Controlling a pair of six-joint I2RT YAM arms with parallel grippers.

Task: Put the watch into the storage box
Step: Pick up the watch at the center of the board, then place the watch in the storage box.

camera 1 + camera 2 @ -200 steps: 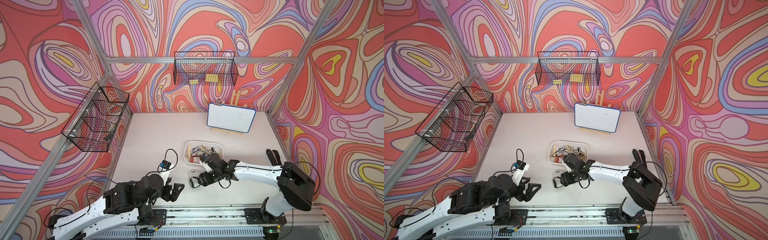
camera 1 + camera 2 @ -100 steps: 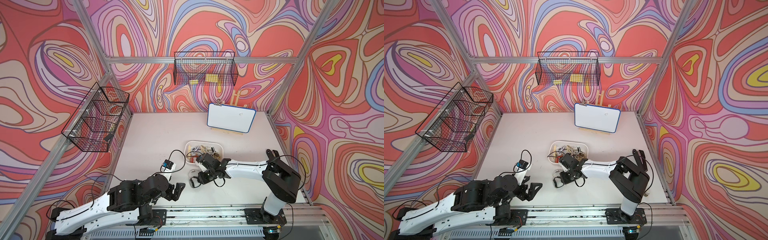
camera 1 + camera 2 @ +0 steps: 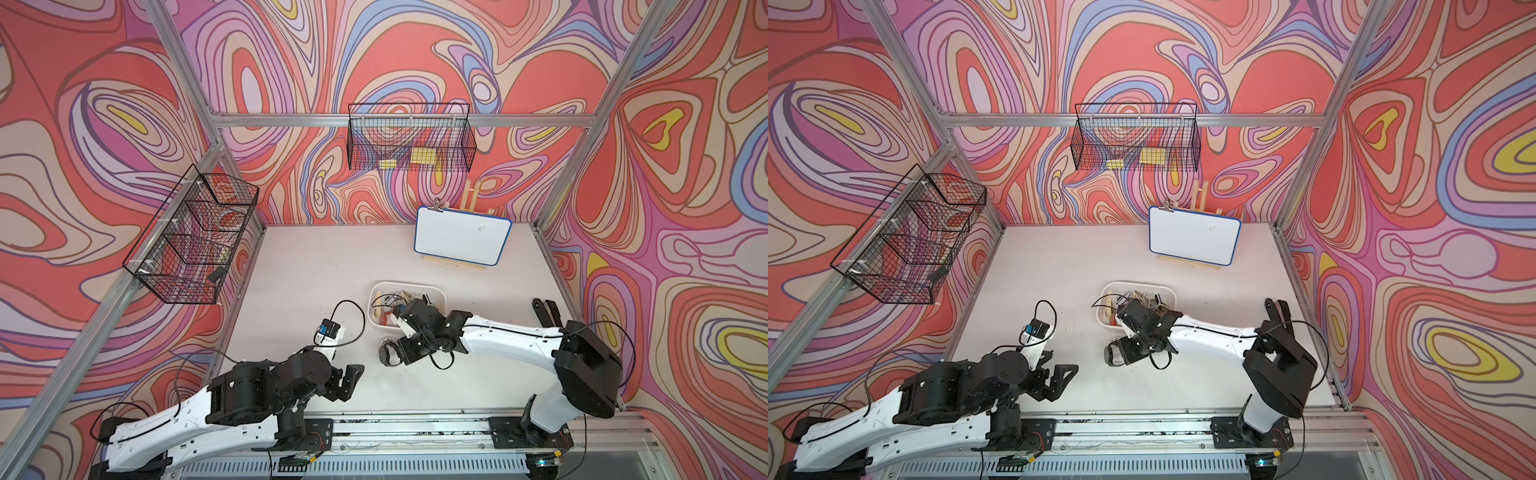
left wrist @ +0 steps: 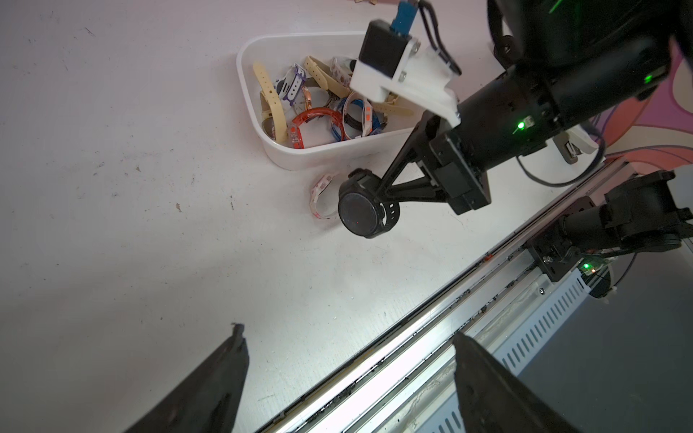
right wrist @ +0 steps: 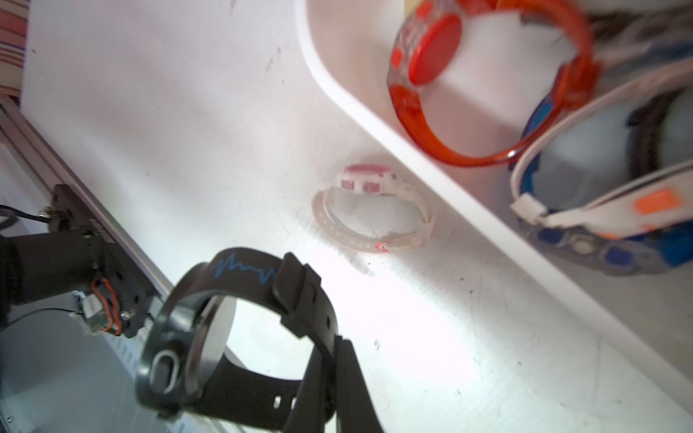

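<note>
The watch is black with a round dial and lies in front of the storage box, near the table's front. My right gripper is shut on its strap; the watch hangs from the fingertips. Whether it touches the table I cannot tell. The storage box is a white tray holding several watches. My left gripper is open and empty, to the left of the watch.
A small white and pink watch lies on the table against the box's front wall. A blue-edged whiteboard stands at the back. Black wire baskets hang on the walls. A metal rail runs along the front edge.
My right gripper has shut on the black watch's strap. The right arm's elbow swung in and back out. The left arm shifted only slightly.
</note>
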